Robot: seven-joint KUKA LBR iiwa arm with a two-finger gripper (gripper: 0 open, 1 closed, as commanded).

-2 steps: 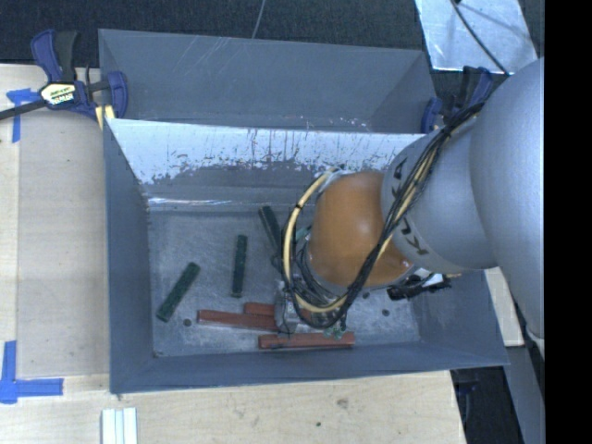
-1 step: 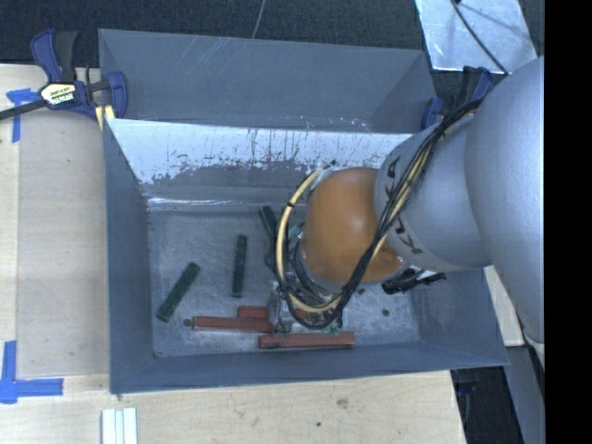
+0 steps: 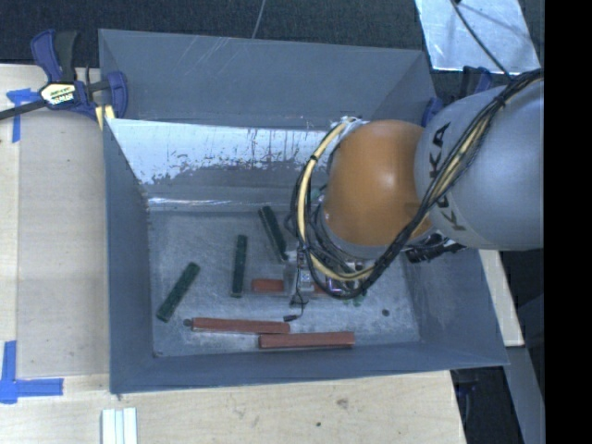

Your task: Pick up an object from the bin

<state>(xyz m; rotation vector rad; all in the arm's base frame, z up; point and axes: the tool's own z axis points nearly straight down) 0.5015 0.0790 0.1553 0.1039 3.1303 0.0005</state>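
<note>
View from above of the grey metal bin [image 3: 129, 276] with the arm [image 3: 490, 183] entering from the right of the frame. Black lettering [image 3: 435, 169] on the arm's pale casing reads KUKA, running top to bottom and partly crossed by cables [image 3: 310, 169]; no other writing on the robot or the bin's contents can be read. A rounded orange cover [image 3: 375, 183] sits at the wrist, ringed by yellow and black cable loops. Below it the gripper [image 3: 299, 292] reaches down to the bin floor at centre right; whether it is open or closed cannot be told, as the wrist hides much of it. The nearest thing is a short reddish-brown piece [image 3: 267, 286], lying flat just left of the gripper and close against it. Above it, a dark green stick [image 3: 272, 232] lies tilted. A second green stick [image 3: 240, 265] lies nearly upright in the frame to the left, and a third [image 3: 178, 291] lies aslant at far left. Two long reddish-brown bars [image 3: 237, 326] [image 3: 306, 340] lie end to end along the lower wall, below the gripper and apart from it.
</note>
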